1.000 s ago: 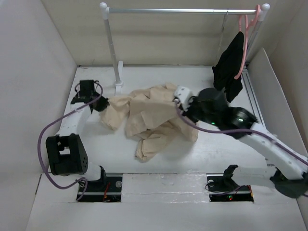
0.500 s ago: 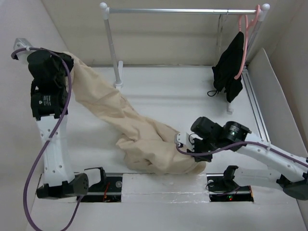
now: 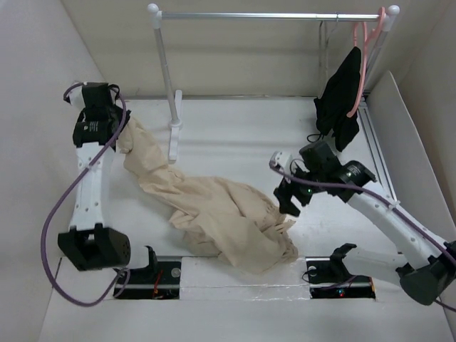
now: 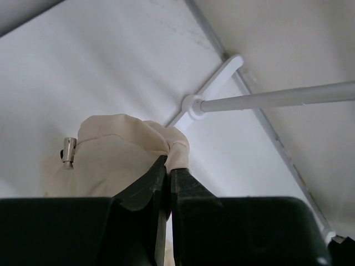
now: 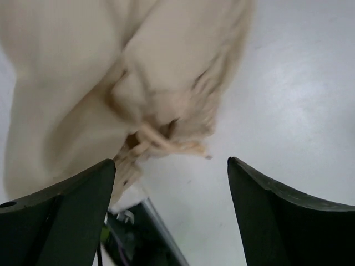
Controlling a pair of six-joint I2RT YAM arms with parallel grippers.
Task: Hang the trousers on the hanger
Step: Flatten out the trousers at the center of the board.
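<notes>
While my left pincer (image 4: pixel 168 162) is clamped tight on a bunched edge of the large light beige cotton trousers (image 3: pixel 214 214), holding that end up near the white rack post (image 3: pixel 173 107), the rest of the cloth trails across the white table (image 3: pixel 242 135) to a heap at the near edge; my right pincer (image 5: pixel 171 162) hangs wide apart and empty just above the heap's right end

The large beige cloth trousers (image 3: pixel 214 214) are showing matt and creased; the thin silver metal rail (image 3: pixel 271 15) is gleaming smooth; the white tabletop (image 3: pixel 242 142) is looking matt
</notes>
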